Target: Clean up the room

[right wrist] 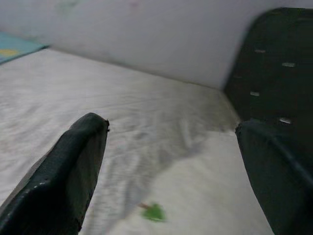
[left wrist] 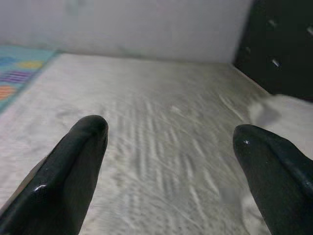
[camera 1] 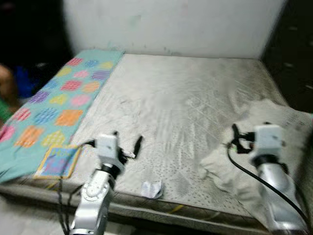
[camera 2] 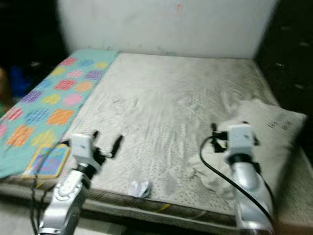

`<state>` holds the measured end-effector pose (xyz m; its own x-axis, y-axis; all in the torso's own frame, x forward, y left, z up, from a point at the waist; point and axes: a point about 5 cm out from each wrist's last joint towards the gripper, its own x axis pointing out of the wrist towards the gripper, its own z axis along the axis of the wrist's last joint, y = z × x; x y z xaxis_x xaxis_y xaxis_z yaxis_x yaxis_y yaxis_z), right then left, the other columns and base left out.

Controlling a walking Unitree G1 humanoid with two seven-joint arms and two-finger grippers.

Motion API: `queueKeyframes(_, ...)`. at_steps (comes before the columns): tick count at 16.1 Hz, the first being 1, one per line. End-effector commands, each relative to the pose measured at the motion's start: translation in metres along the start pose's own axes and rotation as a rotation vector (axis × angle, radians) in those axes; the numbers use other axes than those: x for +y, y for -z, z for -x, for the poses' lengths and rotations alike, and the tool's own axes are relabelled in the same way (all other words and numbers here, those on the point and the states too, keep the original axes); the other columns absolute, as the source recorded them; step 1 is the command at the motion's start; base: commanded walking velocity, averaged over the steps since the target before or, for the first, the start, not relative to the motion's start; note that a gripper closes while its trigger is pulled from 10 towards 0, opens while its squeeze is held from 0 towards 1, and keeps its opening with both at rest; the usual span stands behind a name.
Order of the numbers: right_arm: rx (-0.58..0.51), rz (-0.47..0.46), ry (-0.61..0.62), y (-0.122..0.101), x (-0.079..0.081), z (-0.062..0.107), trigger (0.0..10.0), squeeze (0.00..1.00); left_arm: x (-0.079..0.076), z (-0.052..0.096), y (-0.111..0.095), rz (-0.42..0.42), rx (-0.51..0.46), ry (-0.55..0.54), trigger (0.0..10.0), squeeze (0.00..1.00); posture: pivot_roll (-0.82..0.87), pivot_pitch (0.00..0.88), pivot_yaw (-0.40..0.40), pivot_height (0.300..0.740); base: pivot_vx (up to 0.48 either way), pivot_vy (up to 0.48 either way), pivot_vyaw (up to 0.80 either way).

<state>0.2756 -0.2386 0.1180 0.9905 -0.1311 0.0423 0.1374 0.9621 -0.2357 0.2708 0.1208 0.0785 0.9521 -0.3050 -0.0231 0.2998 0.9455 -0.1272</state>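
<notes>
Both silver arms were seen lowest in the head views, reaching forward over the near edge of a bare mattress (camera 1: 176, 112). At the left, the left gripper (camera 1: 128, 143) was held well above the mattress near its front edge, its two black fingers (left wrist: 73, 171) spread well apart. At the right, the right gripper (camera 1: 235, 138) was poised over a crumpled white cloth (camera 1: 220, 169), with its fingers (right wrist: 68, 171) likewise set wide apart and nothing between them; they were not touching the cloth.

A small crumpled white wrapper (camera 1: 152, 189) was found on the mattress at the front edge, between the two arms and nearer the left one. A small colourful book (camera 1: 57, 161) was lying flat at the front left corner, on the end of a teal blanket with coloured patches (camera 1: 58, 100) that was stretched along the mattress's left side. A white pillow (camera 2: 271, 132) with dark lettering was lying at the right side, touching the cloth. A white wall (camera 1: 171, 24) was seen behind the mattress and a dark tufted headboard (right wrist: 274, 63) along its right. The head views were blurred.
</notes>
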Motion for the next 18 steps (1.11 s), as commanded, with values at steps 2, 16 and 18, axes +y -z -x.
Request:
queueKeyframes(2, -0.015, -0.033, 0.001, -0.004, 0.008, 0.005, 10.0, 0.00, 0.011, 0.002, 0.005, -0.051, 0.015, -0.008, 10.0, 0.00, -0.27, 0.000, 0.082, 0.740, 0.000, 0.000, 0.00)
queueKeyframes(16, -0.019, -0.088, -0.151, -0.005, 0.048, -0.008, 10.0, 0.00, 0.057, 0.025, -0.016, 0.006, -0.056, -0.263, 10.0, 0.00, -0.14, 0.000, -0.033, 0.740, 0.000, 0.000, 0.00)
queueKeyframes(18, 0.016, -0.088, -0.117, 0.005, 0.043, 0.000, 10.0, 0.00, 0.061, 0.026, -0.022, -0.021, -0.078, -0.293, 10.0, 0.00, -0.14, 0.000, -0.026, 0.740, 0.000, 0.000, 0.00)
